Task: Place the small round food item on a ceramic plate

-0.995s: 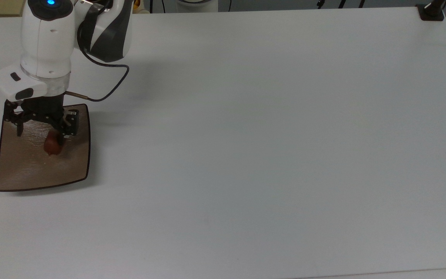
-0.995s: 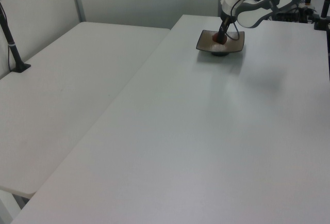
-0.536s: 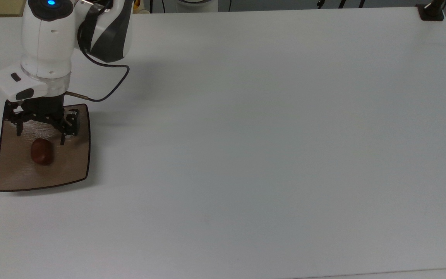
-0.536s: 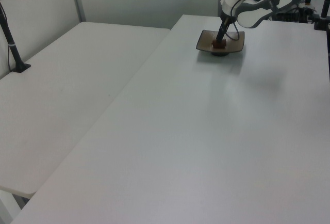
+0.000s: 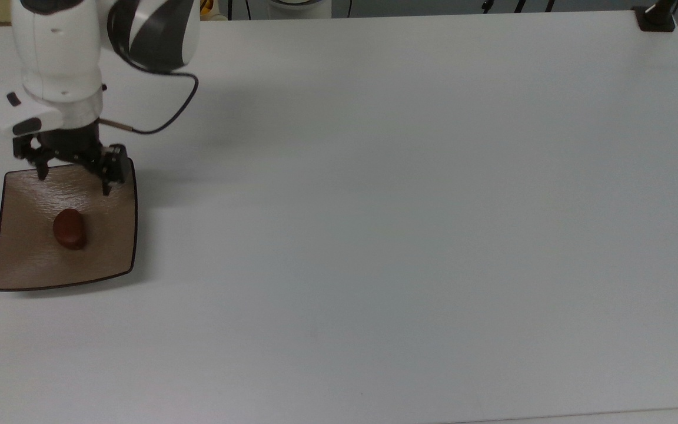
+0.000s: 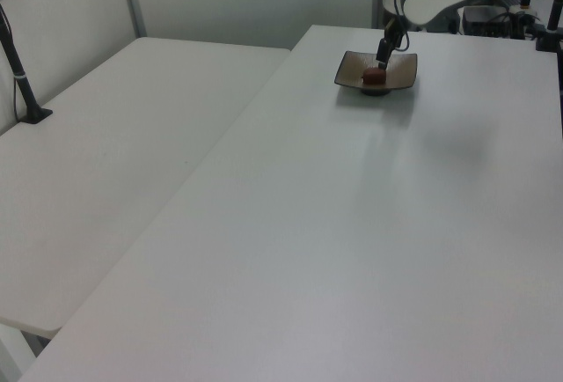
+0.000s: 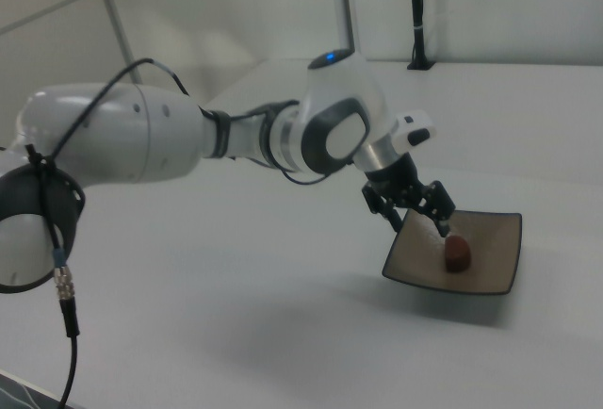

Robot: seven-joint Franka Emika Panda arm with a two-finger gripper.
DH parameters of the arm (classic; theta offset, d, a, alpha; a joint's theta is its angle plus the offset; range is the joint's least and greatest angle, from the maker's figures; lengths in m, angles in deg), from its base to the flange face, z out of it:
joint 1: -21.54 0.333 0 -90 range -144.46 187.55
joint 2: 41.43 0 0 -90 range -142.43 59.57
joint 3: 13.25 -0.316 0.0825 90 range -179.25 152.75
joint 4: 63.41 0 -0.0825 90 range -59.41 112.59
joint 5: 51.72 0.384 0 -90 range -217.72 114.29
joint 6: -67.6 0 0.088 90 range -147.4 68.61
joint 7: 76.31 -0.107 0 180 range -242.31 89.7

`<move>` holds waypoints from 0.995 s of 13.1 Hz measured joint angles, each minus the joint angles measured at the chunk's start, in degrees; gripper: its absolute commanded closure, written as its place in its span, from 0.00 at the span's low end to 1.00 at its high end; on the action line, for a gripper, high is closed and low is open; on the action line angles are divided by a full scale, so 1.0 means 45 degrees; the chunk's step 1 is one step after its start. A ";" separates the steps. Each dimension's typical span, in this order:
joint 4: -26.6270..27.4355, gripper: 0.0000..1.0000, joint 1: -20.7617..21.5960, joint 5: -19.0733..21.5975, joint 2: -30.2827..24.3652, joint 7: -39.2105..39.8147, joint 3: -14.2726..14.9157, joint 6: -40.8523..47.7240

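The small round food item is a glossy reddish-brown lump lying on the square tan-brown ceramic plate, at about the plate's middle in the top view. It also rests on the plate in the right view, as a dark lump, and in the left view. My gripper hangs open above the plate's far edge, apart from the food item, with nothing between its fingers. In the right view the gripper hovers over the plate's left corner.
The white table stretches wide to the top view's right of the plate. A black post base stands at the far right corner. A second white table adjoins in the left view, with a black post on it.
The gripper let go of the food item, which dropped onto the plate and settled. The open gripper then rose and drew back toward the plate's far edge.
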 measured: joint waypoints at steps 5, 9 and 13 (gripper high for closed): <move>-0.0015 0.00 0.0959 0.1774 -0.1519 -0.0059 -0.0377 0.4693; 0.0231 0.00 0.1734 0.2177 -0.2592 -0.0814 -0.0393 0.6606; 0.1847 0.00 0.2486 0.2682 -0.4880 -0.0866 -0.0403 0.6889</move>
